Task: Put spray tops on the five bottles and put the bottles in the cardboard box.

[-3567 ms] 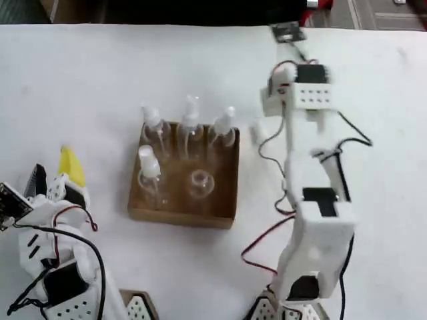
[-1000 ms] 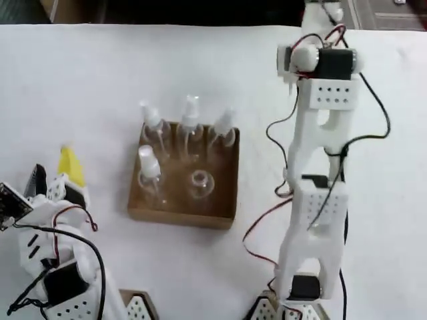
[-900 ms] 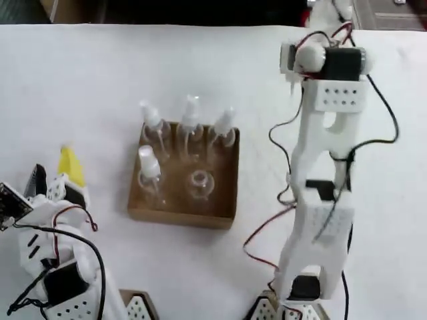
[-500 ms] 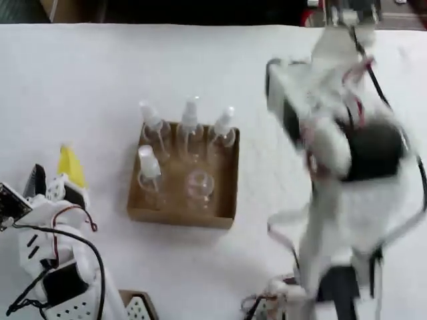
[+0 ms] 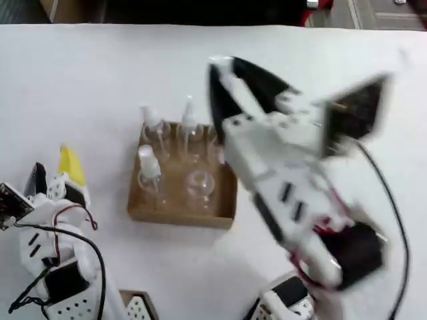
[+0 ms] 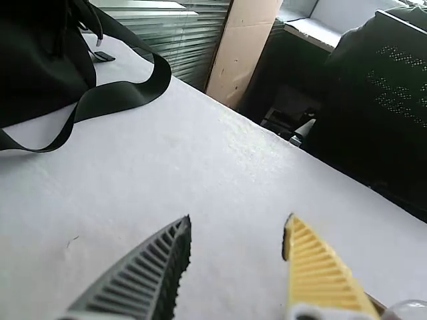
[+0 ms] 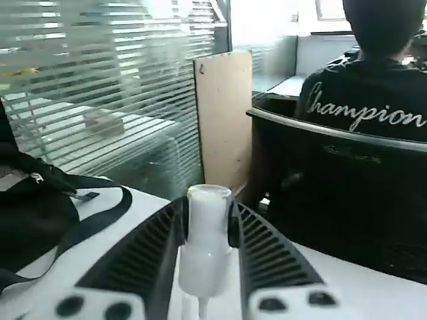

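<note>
Spray top point(image 7: 207, 230) tight between right fingers point(image 7: 270, 257) near rim of cardboard box point(image 5: 179, 216) (left fingers point(image 6: 159, 270) apart)

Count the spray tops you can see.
4 spray tops. Three sit on bottles in the cardboard box: back left, back middle, front left. One is gripped in the right hand. Another may be hidden behind that arm.
</note>
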